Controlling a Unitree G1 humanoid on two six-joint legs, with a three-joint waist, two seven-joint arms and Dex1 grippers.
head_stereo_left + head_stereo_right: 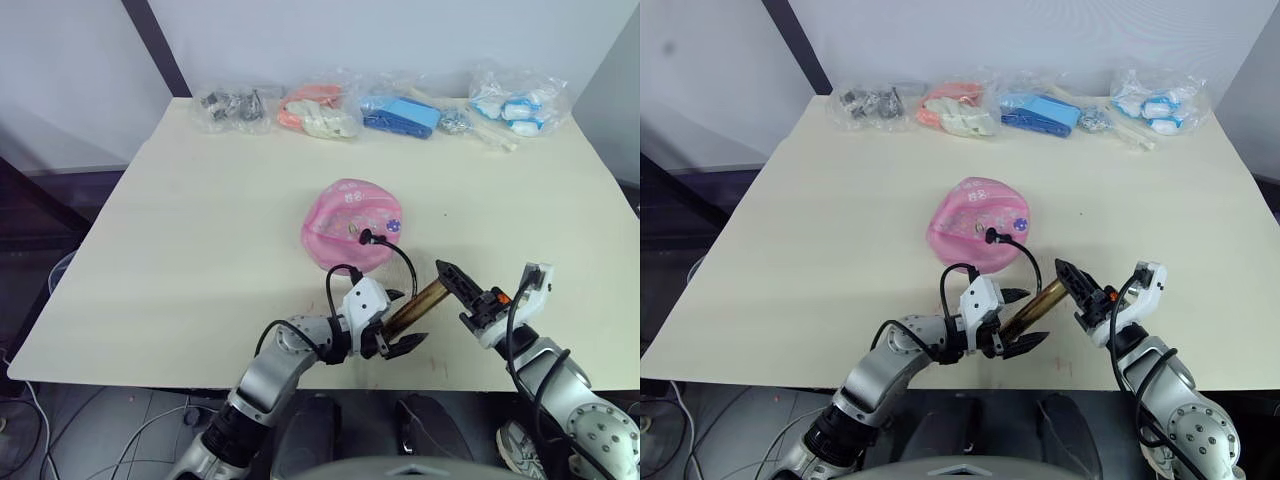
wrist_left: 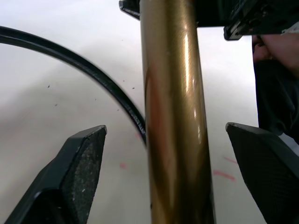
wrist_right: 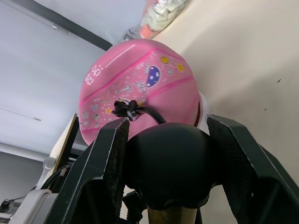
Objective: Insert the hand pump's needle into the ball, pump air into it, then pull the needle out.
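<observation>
Scuffs and faint red marks on the desk [image 2: 56,93] show in the left wrist view, where the bronze-gold hand pump [image 2: 175,121] stands between the spread left fingers [image 2: 81,172], neither pad touching it, its black hose curving beside the tube. The right wrist view shows the pump's black end knob sitting between the right fingers [image 3: 105,172], which flank it closely; whether they pinch it is unclear. Beyond them lies the pink ball [image 3: 140,88], sagging and partly deflated, printed with stars and flowers, the needle [image 3: 127,109] seated in its valve.
</observation>
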